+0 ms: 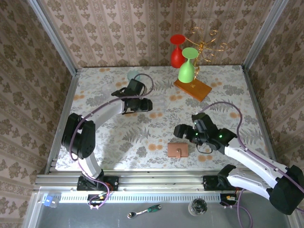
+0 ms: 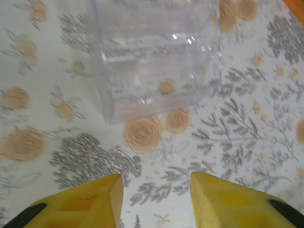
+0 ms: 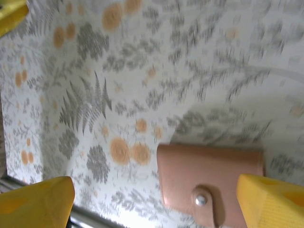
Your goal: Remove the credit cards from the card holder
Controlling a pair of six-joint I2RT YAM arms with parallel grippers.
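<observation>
Floral cloth (image 1: 118,142) is covering the table, and near its front edge the card holder (image 1: 177,150) is lying flat and closed, its strap tab snapped down. Just beyond it the right gripper (image 1: 182,130) is hovering, fingers spread wide. Farther back the left gripper (image 1: 144,105) is hanging with fingers apart, facing a clear plastic box (image 2: 156,57). Near the far wall a green glass (image 1: 188,66) is hanging from a gold rack on a wooden base (image 1: 192,89).

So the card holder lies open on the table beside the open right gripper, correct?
No: the card holder is closed, its strap tab snapped down, as the right wrist view shows. It does lie on the table beside the open right gripper.
</observation>
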